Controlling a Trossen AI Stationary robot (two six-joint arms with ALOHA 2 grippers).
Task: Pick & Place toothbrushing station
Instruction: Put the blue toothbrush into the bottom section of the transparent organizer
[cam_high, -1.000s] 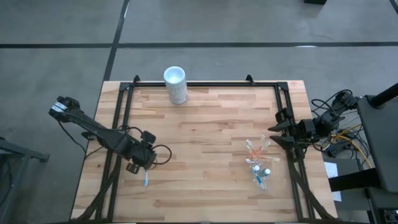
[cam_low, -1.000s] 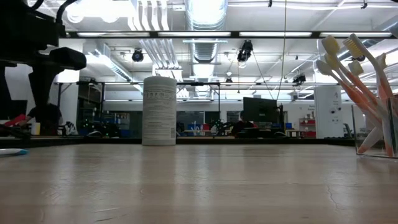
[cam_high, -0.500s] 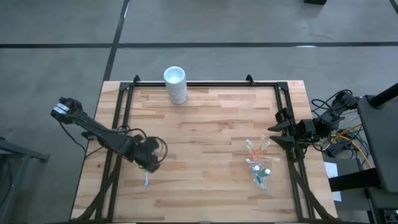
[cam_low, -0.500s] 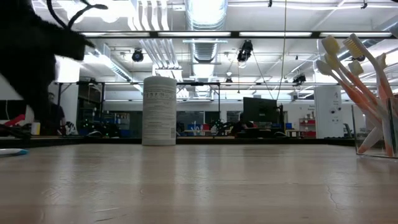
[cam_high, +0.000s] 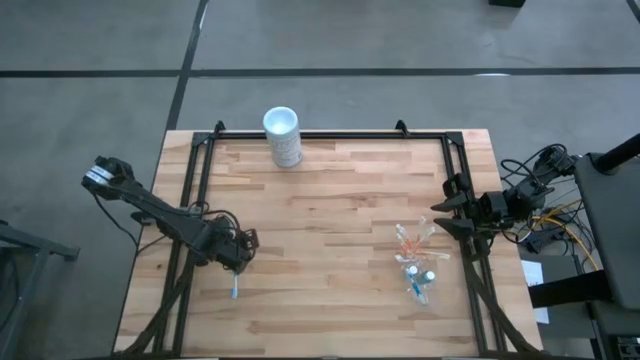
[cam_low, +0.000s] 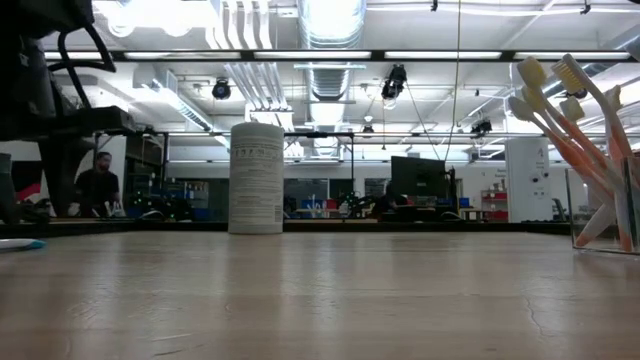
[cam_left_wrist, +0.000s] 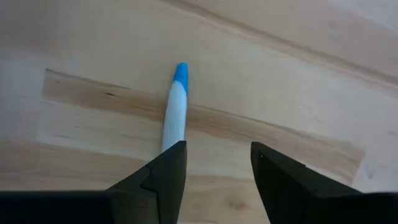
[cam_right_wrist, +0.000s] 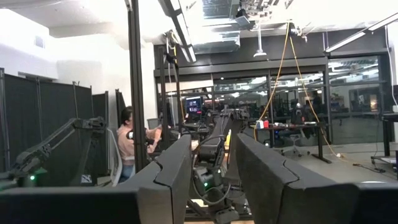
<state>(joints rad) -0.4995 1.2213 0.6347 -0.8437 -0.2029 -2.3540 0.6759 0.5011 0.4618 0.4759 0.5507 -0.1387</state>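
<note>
A blue-and-white toothbrush (cam_high: 235, 290) lies flat near the table's left front, long axis running front to back; the left gripper (cam_high: 238, 258) hovers above its far end, fingers parted, holding nothing. The clear cup (cam_high: 418, 275) of toothbrushes sits near the right edge beside the waiting right gripper (cam_high: 440, 218), fingers apart; open wood lies between.

We are reaching our left arm in from the table's (cam_high: 330, 200) left edge, and the left gripper (cam_high: 236, 262) is hanging low over the wood with its fingers (cam_left_wrist: 163, 177) parted. We are resting our right arm at the table's right edge, the right gripper (cam_high: 440, 215) pointing level, fingers (cam_right_wrist: 171, 165) apart.
</note>
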